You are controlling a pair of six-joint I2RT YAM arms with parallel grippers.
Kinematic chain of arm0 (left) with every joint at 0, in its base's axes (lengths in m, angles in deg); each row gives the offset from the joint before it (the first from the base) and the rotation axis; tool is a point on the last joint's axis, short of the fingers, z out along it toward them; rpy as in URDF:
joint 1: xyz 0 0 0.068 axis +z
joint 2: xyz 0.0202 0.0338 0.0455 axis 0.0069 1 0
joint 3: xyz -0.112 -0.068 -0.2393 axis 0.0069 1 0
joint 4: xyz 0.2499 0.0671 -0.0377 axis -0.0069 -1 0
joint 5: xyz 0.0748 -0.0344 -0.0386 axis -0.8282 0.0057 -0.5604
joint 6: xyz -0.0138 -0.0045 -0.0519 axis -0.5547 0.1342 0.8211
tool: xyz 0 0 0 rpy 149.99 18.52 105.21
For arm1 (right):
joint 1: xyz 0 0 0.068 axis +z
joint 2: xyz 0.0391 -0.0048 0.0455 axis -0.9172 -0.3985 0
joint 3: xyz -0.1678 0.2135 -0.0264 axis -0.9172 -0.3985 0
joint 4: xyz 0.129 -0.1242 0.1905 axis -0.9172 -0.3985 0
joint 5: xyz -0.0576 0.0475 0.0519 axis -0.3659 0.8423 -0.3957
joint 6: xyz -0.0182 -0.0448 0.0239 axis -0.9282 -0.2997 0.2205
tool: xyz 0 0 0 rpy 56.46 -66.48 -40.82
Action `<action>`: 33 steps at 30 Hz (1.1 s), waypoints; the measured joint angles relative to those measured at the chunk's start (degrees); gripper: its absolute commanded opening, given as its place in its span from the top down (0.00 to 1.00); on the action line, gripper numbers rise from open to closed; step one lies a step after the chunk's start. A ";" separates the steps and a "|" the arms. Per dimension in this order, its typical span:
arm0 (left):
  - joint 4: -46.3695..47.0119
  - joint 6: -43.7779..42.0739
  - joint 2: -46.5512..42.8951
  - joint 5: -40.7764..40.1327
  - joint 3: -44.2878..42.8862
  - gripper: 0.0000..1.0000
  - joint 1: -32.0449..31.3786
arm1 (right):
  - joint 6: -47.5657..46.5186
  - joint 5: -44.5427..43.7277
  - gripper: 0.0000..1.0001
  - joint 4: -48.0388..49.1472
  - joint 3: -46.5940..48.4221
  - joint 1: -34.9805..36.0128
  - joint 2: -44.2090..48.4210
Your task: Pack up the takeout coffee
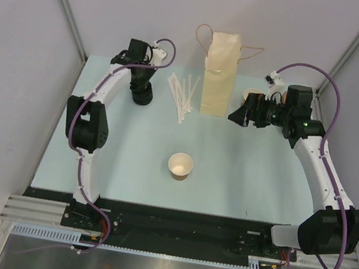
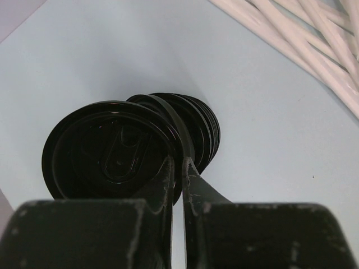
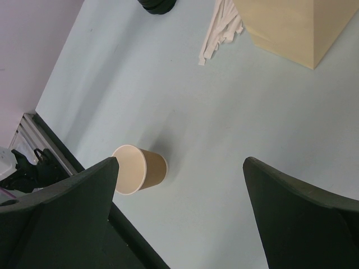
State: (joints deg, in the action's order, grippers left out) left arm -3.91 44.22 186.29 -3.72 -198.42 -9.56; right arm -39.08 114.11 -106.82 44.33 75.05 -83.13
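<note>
The lidded takeout coffee is out of view. A lidless tan paper cup stands upright mid-table, also low in the right wrist view as the cup. My left gripper is down on the stack of black lids at the back left. In its wrist view the left gripper is shut on the rim of the front black lid, which tilts away from the remaining lids. My right gripper hovers beside the paper bag, open and empty.
White wrapped straws lie between the lids and the bag, and show as straws in the left wrist view. Stacked tan cups sit behind the right gripper. The upright bag has rope handles. White walls close in both sides.
</note>
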 measured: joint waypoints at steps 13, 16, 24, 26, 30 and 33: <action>2.56 -5.16 -3.30 -5.22 5.51 0.93 -1.73 | 0.00 0.00 0.00 0.00 0.00 0.00 0.00; 3.13 -5.99 -4.50 -6.32 6.71 0.96 -2.05 | 0.02 0.00 0.00 0.00 0.00 0.00 0.00; 2.84 -6.60 -8.59 -5.11 8.81 1.00 -2.29 | 0.00 0.02 0.00 0.00 0.00 -0.02 0.00; 2.36 -6.62 -12.07 -2.62 11.30 1.00 -2.32 | 0.02 0.09 0.00 -0.02 0.00 -0.02 0.02; 0.72 -6.80 -23.21 4.09 18.18 1.00 -2.38 | 0.07 1.01 0.01 0.02 0.00 0.00 0.26; -0.66 -7.13 -31.85 10.12 22.62 1.00 -2.43 | 0.24 2.60 0.01 0.13 -0.02 0.13 0.92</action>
State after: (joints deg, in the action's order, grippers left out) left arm -4.57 37.10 154.45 6.40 -175.80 -11.99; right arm -38.84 116.71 -106.69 44.31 75.18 -82.21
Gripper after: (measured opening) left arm 0.076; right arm 0.994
